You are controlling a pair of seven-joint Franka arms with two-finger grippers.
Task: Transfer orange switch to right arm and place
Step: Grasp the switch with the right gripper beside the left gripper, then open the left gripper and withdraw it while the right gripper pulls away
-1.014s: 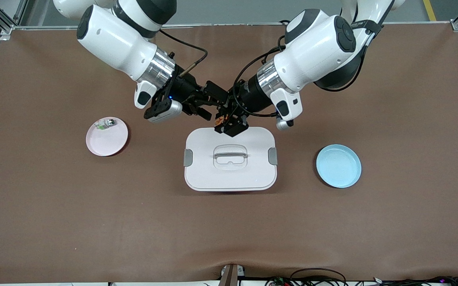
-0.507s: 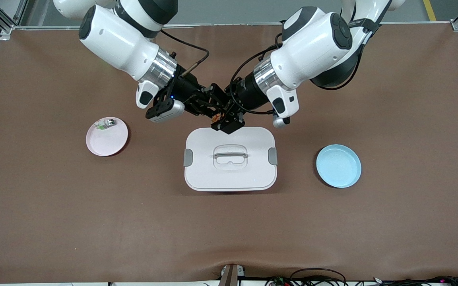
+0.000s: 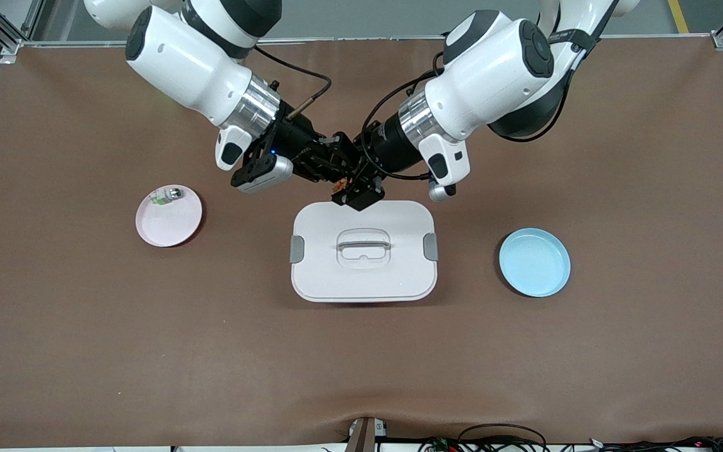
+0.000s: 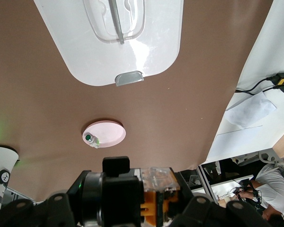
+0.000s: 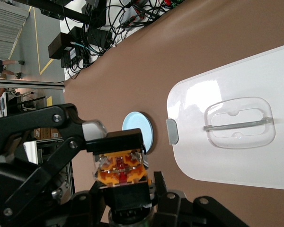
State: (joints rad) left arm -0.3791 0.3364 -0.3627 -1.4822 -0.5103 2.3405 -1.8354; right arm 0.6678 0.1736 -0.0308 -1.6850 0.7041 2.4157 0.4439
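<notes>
The right claw (image 3: 331, 173) has just closed from a wide spread onto the small black block with the bright orange part, the orange switch (image 3: 341, 184). The left claw (image 3: 354, 188) stays pinched on the same switch, so both claws grip it at once. The transfer is judged half done: the left claw has not yet released.

The switch hangs in the air between the two claws, over the edge of the white rounded-rectangular plastic lid with grey clips (image 3: 363, 276) that lies closest to the arms' bases.

Below and toward the right arm's end of the brown bench (image 3: 361, 376) sits the round pink plate (image 3: 173, 226), carrying a small clear-green-and-silver piece (image 3: 162, 198). The round light-blue plate (image 3: 535, 262) lies toward the left arm's end. Bare bench surrounds both plates, leaving open room for each claw to withdraw.
</notes>
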